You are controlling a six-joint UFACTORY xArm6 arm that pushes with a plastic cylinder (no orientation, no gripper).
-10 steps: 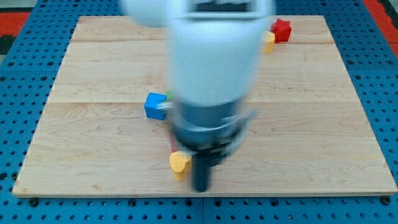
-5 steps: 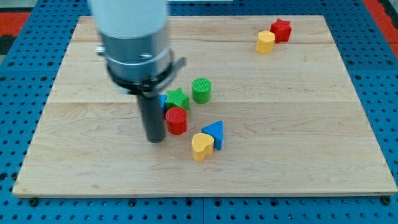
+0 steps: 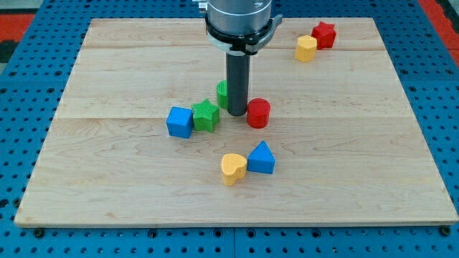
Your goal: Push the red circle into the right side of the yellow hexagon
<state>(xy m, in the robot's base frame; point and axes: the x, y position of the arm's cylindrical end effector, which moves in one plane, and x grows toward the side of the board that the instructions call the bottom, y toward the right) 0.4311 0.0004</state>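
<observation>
Rod tip (image 3: pixel 237 113) now sits just left of the red circle (image 3: pixel 258 113), touching or nearly so; half a sec ago it stood left of the same block lower down the board, w/ the block beside the green star (image 3: pixel 206 115). Since then the red circle has moved right and a bit farther away, clear of the star and the blue cube (image 3: pixel 179 122). A green cylinder (image 3: pixel 223 92) is partly hidden behind the rod. No jaws on this rod, so nothing is grasped; it only pushes. The yellow hexagon (image 3: pixel 306 48) sits far right, touching the red star (image 3: pixel 324 34). Judgement: circle is en route but well apart from the target; reaching its right side probably needs a loop round, and the red star crowds that side. Yellow heart (image 3: pixel 232 168) and blue triangle (image 3: pixel 261 158) lie near, out of the way.
</observation>
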